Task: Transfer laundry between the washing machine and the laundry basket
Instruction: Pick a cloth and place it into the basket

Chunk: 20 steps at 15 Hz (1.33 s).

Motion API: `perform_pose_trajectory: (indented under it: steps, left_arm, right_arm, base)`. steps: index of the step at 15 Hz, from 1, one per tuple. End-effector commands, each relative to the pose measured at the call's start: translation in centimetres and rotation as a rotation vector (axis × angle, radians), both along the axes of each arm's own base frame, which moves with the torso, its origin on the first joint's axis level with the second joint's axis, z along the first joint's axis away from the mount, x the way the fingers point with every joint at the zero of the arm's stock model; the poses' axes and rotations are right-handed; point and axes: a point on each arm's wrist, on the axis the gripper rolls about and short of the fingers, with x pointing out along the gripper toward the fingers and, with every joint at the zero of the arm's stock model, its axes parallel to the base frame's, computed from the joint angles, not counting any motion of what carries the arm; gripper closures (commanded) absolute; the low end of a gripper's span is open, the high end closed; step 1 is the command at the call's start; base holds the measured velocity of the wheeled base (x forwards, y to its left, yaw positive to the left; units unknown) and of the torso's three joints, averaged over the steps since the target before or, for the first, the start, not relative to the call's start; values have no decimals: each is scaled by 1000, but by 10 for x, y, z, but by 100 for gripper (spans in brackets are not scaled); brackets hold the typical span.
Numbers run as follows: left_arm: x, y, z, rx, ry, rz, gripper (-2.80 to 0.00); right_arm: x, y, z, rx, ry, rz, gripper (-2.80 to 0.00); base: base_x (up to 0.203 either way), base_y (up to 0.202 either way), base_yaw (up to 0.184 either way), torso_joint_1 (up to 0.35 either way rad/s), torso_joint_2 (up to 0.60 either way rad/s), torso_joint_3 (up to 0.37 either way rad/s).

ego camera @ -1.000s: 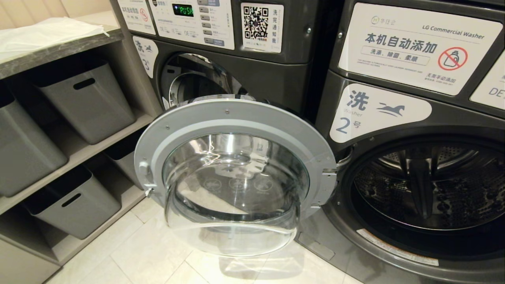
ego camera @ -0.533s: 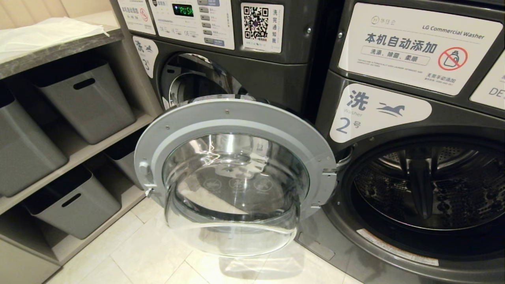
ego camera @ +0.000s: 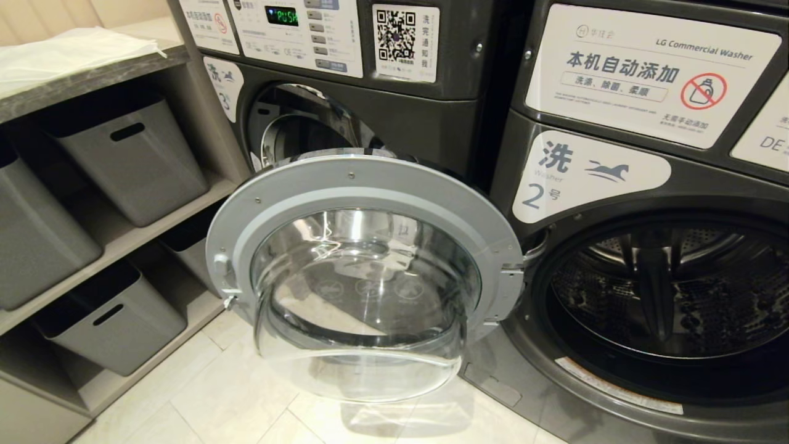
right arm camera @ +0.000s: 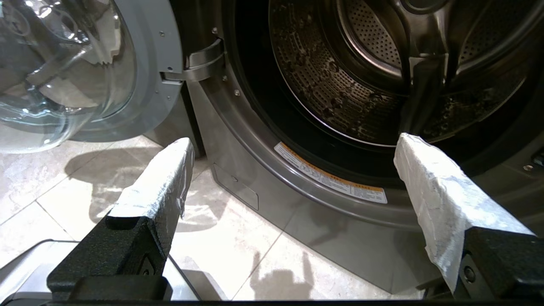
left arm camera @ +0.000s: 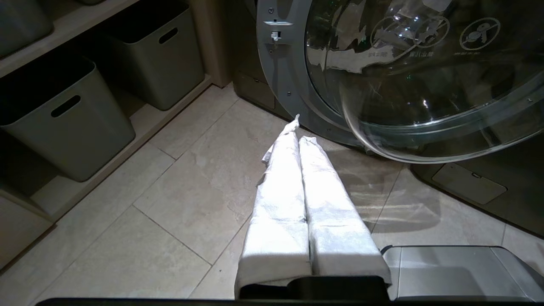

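Hanging low over the floor tiles, the left gripper [left arm camera: 304,140] has its white-wrapped fingers [left arm camera: 280,187] pressed together and holds nothing, while the right gripper [right arm camera: 293,165] has its fingers [right arm camera: 163,178] spread wide and empty, probably ready to reach in. In front of it, at the right of the head view, the washing machine [ego camera: 592,172] stands with its door [ego camera: 363,271] swung fully aside, so the drum [ego camera: 672,290] is free to enter. I see no laundry in the visible part. The grey bins [ego camera: 132,160] sit on shelves at left. The laundry basket is not visible.
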Motion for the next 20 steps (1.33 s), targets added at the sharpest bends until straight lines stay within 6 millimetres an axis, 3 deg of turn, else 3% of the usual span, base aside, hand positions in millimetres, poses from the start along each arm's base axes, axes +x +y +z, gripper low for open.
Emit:
perform_pose_trajectory:
  steps: [1, 13, 20]
  left_arm:
    - [0, 0, 0, -2, 0, 0, 0]
    - [0, 0, -1, -3, 1, 0, 0]
    - [0, 0, -1, -15, 1, 1, 0]
  right_arm:
    - [0, 0, 0, -1, -1, 1, -280]
    - [0, 0, 0, 2, -1, 1, -280]
    - [0, 0, 0, 1, -1, 1, -280]
  base:
    - [0, 0, 0, 0, 0, 0]
    - [0, 6, -161, 4, 1, 2]
    - [0, 1, -11, 1, 0, 1]
